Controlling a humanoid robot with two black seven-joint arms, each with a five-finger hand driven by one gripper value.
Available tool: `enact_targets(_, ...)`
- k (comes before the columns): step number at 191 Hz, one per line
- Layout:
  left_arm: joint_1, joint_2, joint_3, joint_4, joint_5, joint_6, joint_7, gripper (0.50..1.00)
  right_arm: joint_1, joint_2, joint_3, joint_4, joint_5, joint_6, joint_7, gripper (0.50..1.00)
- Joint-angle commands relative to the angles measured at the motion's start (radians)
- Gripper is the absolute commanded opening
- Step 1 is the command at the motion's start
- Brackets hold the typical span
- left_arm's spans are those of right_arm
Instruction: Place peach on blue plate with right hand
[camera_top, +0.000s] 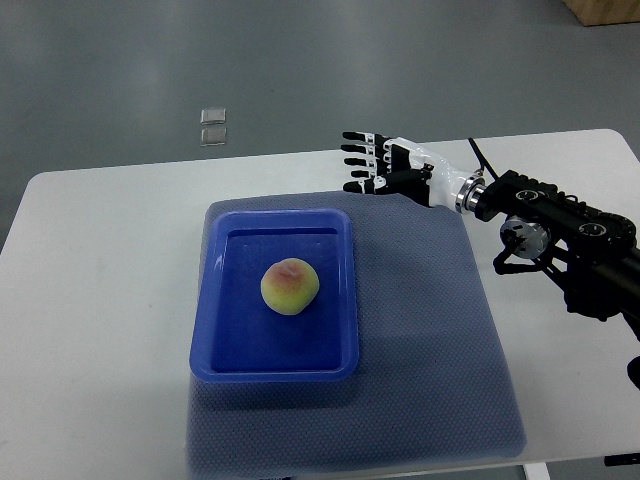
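A yellow-pink peach lies in the middle of the blue rectangular plate. The plate sits on the left part of a blue-grey mat on the white table. My right hand is above the mat's far edge, to the upper right of the plate and well apart from the peach. Its fingers are spread, pointing left, and hold nothing. Its arm comes in from the right edge. The left arm does not show.
The white table has bare surface left of the plate and at the right. Two small clear squares lie on the grey floor beyond the table's far edge. A wooden box corner shows at top right.
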Motion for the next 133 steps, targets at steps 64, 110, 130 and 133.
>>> enact_targets(64, 0.000, 0.000, 0.000, 0.000, 0.000, 0.000, 0.000, 1.000, -0.066, 0.004, 0.002, -0.072, 0.340, 0.004, -0.028, 0.928)
enact_targets(110, 0.000, 0.000, 0.000, 0.000, 0.000, 0.000, 0.000, 1.000, -0.093, 0.008, 0.003, -0.074, 0.350, -0.002, -0.015, 0.928)
enact_targets(130, 0.000, 0.000, 0.000, 0.000, 0.000, 0.000, 0.000, 1.000, -0.095, 0.010, 0.003, -0.074, 0.350, -0.001, -0.015, 0.928)
enact_targets(133, 0.000, 0.000, 0.000, 0.000, 0.000, 0.000, 0.000, 1.000, -0.095, 0.010, 0.002, -0.074, 0.350, -0.001, -0.014, 0.928)
